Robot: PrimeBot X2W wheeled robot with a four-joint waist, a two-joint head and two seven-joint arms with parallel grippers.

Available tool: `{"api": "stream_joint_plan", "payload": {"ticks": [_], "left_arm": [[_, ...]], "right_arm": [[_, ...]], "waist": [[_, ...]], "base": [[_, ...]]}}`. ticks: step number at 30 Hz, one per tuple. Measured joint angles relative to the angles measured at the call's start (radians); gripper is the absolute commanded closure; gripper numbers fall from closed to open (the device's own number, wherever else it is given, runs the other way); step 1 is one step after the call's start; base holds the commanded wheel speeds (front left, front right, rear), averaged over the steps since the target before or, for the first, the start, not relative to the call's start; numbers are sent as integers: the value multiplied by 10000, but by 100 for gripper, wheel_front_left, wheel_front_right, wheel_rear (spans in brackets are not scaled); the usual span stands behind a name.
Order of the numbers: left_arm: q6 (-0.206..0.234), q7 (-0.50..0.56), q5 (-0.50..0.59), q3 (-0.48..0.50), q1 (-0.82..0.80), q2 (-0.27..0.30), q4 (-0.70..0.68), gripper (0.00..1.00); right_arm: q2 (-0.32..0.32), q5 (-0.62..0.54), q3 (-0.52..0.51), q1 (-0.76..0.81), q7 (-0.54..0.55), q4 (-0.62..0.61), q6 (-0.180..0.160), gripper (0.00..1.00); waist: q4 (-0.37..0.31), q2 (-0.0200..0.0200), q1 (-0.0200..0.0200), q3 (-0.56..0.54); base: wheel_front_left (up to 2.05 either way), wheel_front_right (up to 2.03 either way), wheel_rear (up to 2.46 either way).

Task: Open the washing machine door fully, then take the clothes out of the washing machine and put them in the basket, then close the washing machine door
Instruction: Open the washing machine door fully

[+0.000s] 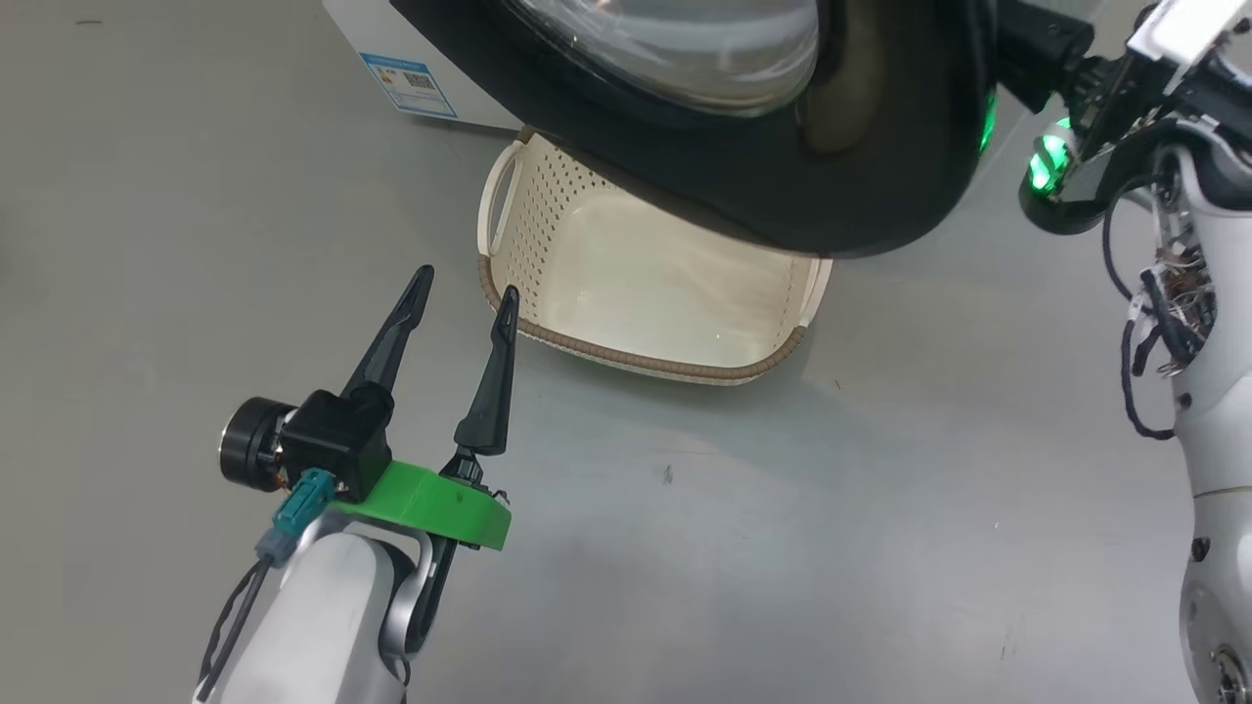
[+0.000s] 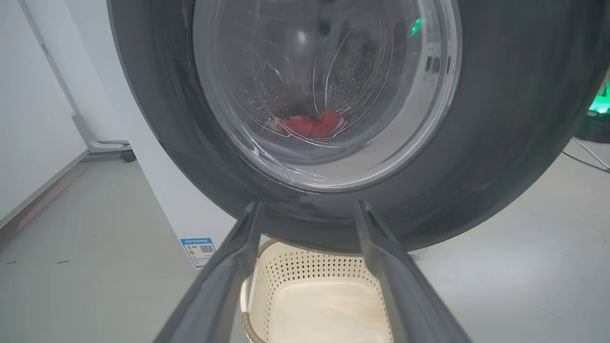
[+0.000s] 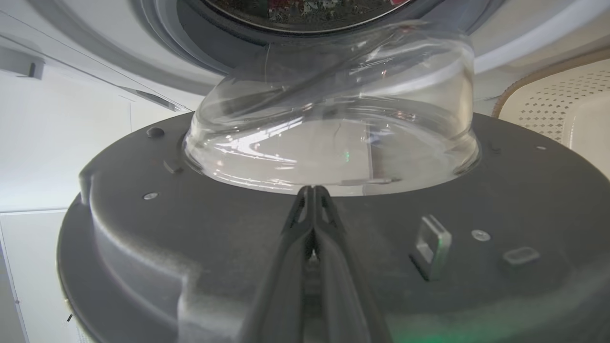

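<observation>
A: Floor?
B: Grey floor (image 1: pixel 685 587), smooth, slight sheen, soft even light. 1 dark scuff (image 1: pixel 667 475) near the middle.
A: Walls?
B: White wall (image 2: pixel 28 109) far left, pale skirting (image 2: pixel 38 196) along its foot.
A: Furniture?
B: White frame (image 2: pixel 102 144) by that wall, 1 dark castor (image 2: pixel 127 155). Thin cable (image 2: pixel 584 161) on the floor, far right.

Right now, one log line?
door part open | right jaws shut at its inner face | left jaws open, empty | basket empty | clothes in washer
</observation>
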Motion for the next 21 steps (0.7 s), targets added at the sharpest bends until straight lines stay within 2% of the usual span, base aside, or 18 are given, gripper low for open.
{"api": "stream_joint_plan", "payload": {"ticks": [11,21], "left_arm": [[12,0,0,4,428,2,343,0],[125,0,2,2,916,6,663,0]], "right_arm": [[474,146,374,959,523,21,268,100],[897,324,800,2011,917,-21,370,100]], "waist": [[-7,0,0,-725],[53,0,0,-1519]], "base": [[0,0,0],[0,0,0]]}}
